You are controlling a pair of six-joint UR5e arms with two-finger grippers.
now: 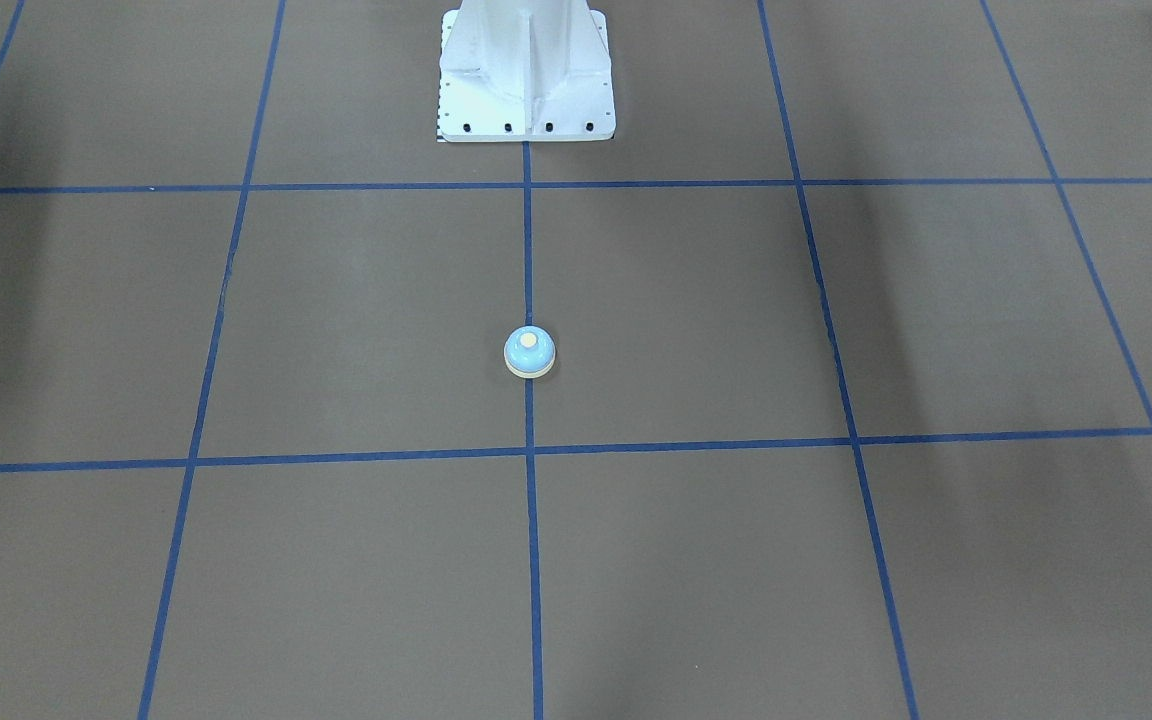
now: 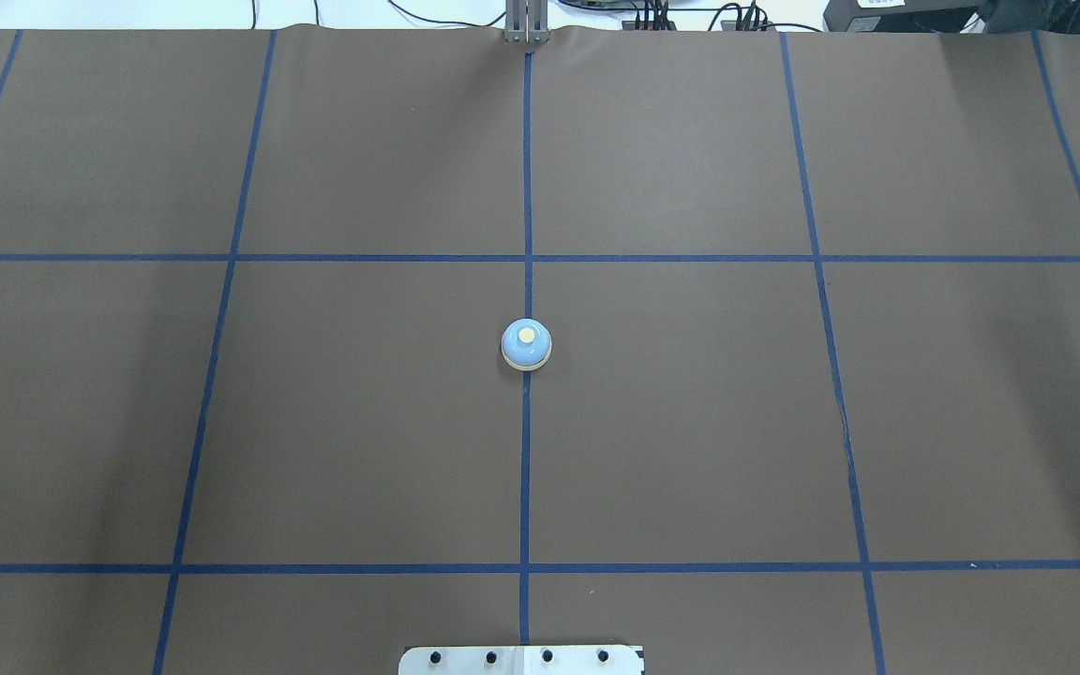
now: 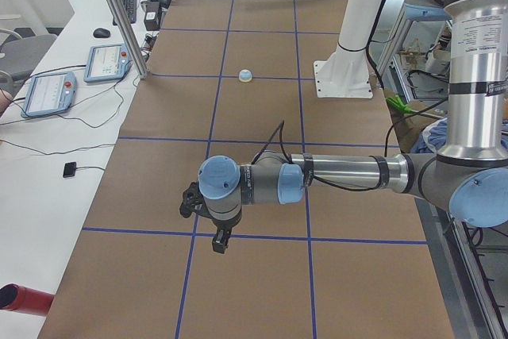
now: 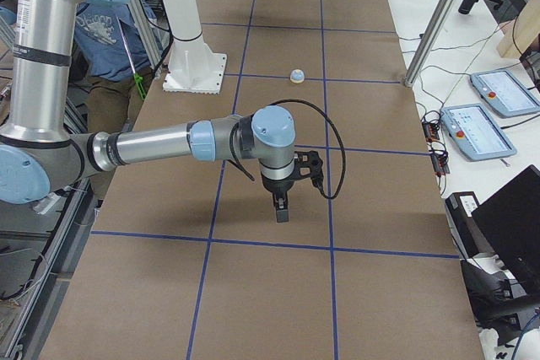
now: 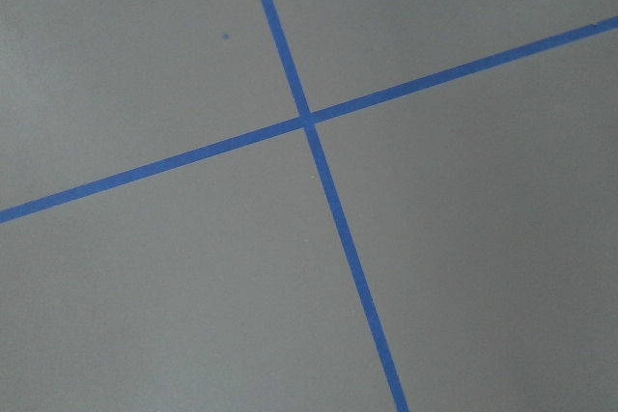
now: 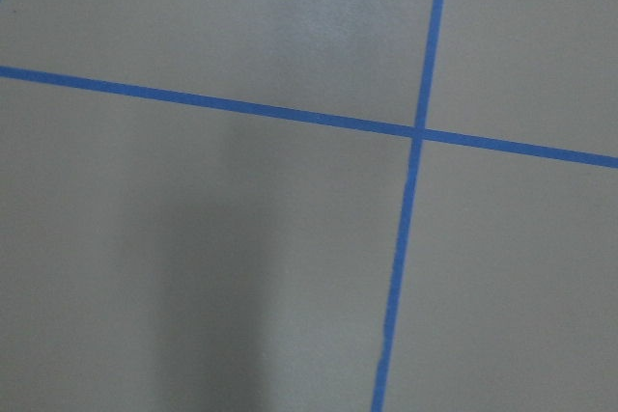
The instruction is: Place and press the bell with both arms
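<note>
Light-blue bell (image 1: 529, 352) with a cream button stands upright at mid-bench (image 2: 690, 422), on the centre line of blue tape (image 2: 524, 469). It is well apart from the white pedestal (image 1: 526, 75) at the robot's edge. The left arm (image 3: 349, 172) stretches level over the bench's left end, and the left tool (image 3: 220, 242) points down above a tape line. The right arm (image 4: 152, 145) reaches likewise over the right end, and the right tool (image 4: 281, 211) hangs above the bench. Both tools are well apart from the bell. Only side views show them, so I cannot tell whether either is spread or pressed together.
</note>
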